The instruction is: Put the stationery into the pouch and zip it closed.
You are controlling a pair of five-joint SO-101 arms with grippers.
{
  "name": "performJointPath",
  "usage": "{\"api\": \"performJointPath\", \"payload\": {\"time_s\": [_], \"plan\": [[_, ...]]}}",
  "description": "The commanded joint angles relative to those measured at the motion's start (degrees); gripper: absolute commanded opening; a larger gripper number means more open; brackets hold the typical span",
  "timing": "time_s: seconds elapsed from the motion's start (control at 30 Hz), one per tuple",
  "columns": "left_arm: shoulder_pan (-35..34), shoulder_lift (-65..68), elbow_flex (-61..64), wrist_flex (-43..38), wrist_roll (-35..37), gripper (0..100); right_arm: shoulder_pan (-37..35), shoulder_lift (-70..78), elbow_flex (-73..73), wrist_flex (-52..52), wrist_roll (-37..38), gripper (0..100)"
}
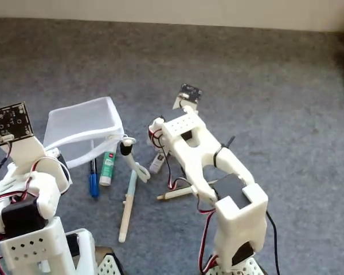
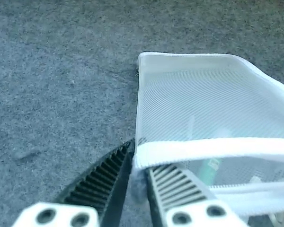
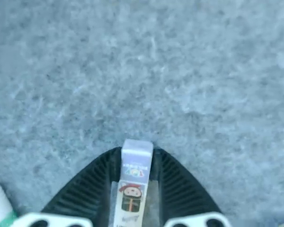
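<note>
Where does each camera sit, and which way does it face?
High view: fixed above, looking down on grey carpet, pouch and both arms.
Left wrist view: on the left wrist, facing the pouch; left gripper pinches its rim.
Right wrist view: on the right wrist, facing the carpet; right gripper holds a small white stick.
Shared: high and left wrist views show the pouch.

One pouch [image 1: 80,129]. Beside the pouch: one blue pen [image 1: 94,179], one green tube [image 1: 108,166], one pale pen [image 1: 126,209], perhaps one pencil [image 1: 175,195], one eraser [image 3: 131,189].
</note>
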Motion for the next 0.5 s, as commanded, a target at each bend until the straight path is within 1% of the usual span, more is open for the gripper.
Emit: {"api": "performJointPath", "payload": {"time_s": [0.0,0.33,0.47], "plan": [[3.0,1.1,-0.7,-1.1,0.4,1,0.7,-9.2,-2.5,1.3,4.6,0.5],[10.0,1.5,-8.2,-0.7,0.3,1,1.2,-24.2,8.3,1.7,10.0,0.5],[13.3,4.4,-13.0,2.7,0.3,1,3.3,-30.9,12.1,1.7,10.4,0.5]]}}
